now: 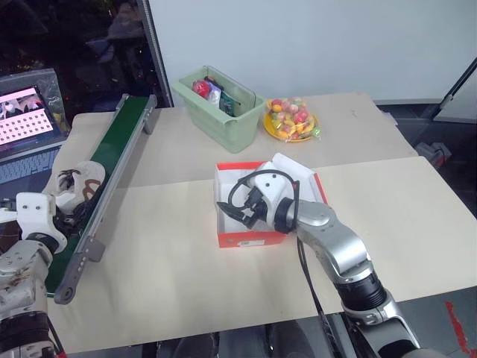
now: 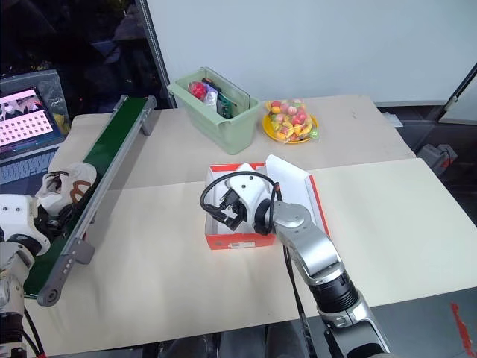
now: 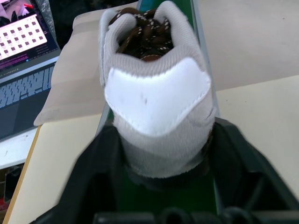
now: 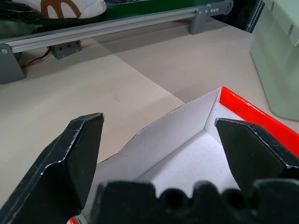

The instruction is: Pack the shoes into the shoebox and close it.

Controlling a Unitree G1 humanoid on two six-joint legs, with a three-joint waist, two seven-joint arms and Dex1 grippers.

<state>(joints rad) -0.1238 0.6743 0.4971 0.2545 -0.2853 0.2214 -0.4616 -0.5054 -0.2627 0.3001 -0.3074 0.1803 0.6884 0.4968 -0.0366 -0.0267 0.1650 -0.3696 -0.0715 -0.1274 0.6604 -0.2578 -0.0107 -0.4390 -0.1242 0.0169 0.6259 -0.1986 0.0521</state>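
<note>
Claw, left [image 1: 63, 212]: head views place it at the near end of the green conveyor [image 1: 112, 168], fingers either side of a cream sneaker [image 1: 78, 183] with brown laces. Whether it has clamped is not settled here. Claw, right [image 1: 237, 211]: hovers over the orange-red shoebox [image 1: 246, 239], which sits mid-desk [image 1: 186, 268] with its lid tipped back; a pale green bin [image 1: 223, 112] and a plate of sweets [image 1: 292, 119] stand behind.

Left wrist view: sneaker heel [image 3: 156, 100] sits between the two dark fingers [image 3: 243, 172], close against both. Risk: a hold on the soft heel alone may let the shoe droop or slip on lifting.

Right wrist view: fingers [image 4: 77, 154] stand wide apart, nothing held, over the box's white interior [image 4: 187, 163]. Risk: this arm occupies the opening and could block or knock the incoming shoe, or shove the light box.
</note>
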